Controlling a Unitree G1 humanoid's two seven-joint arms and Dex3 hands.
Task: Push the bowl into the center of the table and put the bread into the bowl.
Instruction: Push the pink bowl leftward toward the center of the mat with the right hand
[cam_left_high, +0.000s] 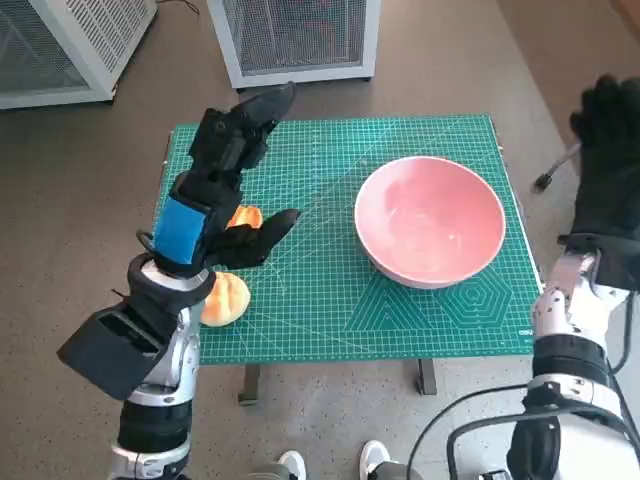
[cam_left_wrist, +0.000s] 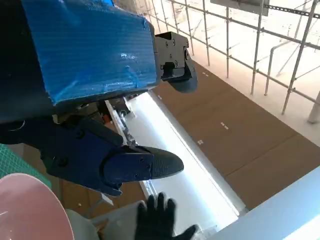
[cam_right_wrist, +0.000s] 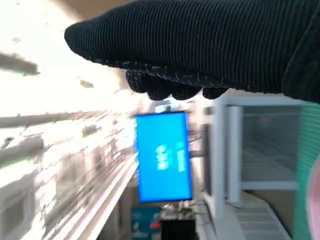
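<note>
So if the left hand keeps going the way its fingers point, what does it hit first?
Probably nothing on the table. The left hand points away from the robot, past the mat's far edge toward the white mesh cabinet on the floor. Height is unclear.

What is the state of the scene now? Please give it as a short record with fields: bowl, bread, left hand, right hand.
bowl: pink bowl, upright, nothing in it, on the right part of the green mat
bread: bread near the mat's left edge, partly hidden by the left arm
left hand: left hand above the mat's left part, fingers apart, holding nothing
right hand: right hand raised beyond the table's right edge, holding nothing
</note>
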